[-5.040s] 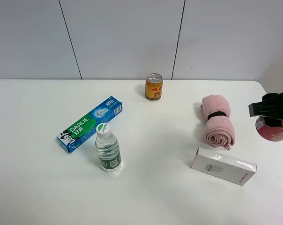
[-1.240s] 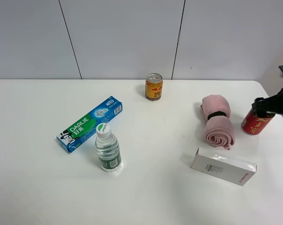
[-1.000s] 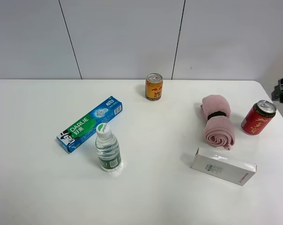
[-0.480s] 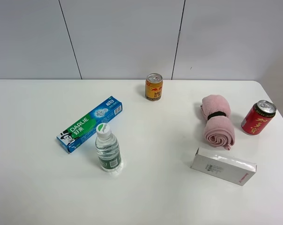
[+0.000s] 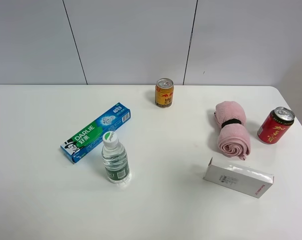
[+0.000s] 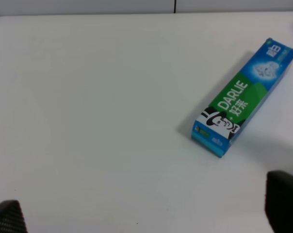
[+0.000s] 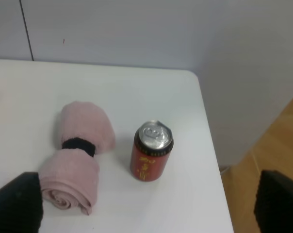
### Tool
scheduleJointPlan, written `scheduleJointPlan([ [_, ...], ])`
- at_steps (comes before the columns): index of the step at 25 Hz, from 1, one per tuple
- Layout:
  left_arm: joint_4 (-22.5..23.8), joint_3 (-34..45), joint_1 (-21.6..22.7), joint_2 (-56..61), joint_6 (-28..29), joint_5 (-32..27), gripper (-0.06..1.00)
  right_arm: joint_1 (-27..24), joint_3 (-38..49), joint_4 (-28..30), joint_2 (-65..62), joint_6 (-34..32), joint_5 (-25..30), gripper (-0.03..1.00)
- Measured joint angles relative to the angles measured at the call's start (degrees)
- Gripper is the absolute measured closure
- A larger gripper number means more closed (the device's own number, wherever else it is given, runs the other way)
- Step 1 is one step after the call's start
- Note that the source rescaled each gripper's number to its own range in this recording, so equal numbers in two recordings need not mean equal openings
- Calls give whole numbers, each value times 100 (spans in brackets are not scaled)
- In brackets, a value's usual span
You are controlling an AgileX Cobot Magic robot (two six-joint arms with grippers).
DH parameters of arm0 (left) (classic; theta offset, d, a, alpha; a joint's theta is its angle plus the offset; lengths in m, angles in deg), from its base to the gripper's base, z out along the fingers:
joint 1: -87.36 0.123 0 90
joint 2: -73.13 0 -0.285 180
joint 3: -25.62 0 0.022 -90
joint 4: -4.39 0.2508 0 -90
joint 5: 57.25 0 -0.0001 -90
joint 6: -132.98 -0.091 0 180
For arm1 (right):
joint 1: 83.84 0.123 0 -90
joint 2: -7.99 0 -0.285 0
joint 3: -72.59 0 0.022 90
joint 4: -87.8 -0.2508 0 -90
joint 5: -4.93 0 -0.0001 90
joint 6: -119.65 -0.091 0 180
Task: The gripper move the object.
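The red can (image 5: 275, 125) with yellow characters and a silver top stands upright on the white table (image 5: 161, 200) near its right edge, right of a pink rolled towel (image 5: 232, 130). Nothing holds it. No arm shows in the exterior high view. In the right wrist view the can (image 7: 152, 158) stands free well ahead of my right gripper (image 7: 146, 208), whose black fingertips (image 7: 15, 201) sit wide apart and empty. My left gripper (image 6: 146, 218) is open and empty over bare table, short of a toothpaste box (image 6: 243, 97).
A yellow-gold can (image 5: 164, 93) stands at the back middle. A blue-green toothpaste box (image 5: 95, 132) and a water bottle (image 5: 114, 158) are at left. A white carton (image 5: 238, 177) lies in front of the towel. The table's right edge (image 7: 212, 145) runs close by the red can.
Five seconds ago my right gripper held the red can in the air at the right edge. It set the can down beside the towel, let go and drew back out of the exterior view.
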Motion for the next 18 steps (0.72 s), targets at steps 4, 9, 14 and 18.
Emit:
scheduleJointPlan([
  [4, 0, 0, 0, 0, 0, 0, -6, 335, 27, -37, -274, 137, -17, 9],
  [9, 0, 0, 0, 0, 0, 0, -6, 872, 281, 269, -611, 177, -42, 9],
  [14, 0, 0, 0, 0, 0, 0, -6, 915, 1068, 316, -1176, -15, -52, 8],
  [18, 0, 0, 0, 0, 0, 0, -6, 915, 1777, 118, -1719, -110, -25, 8],
])
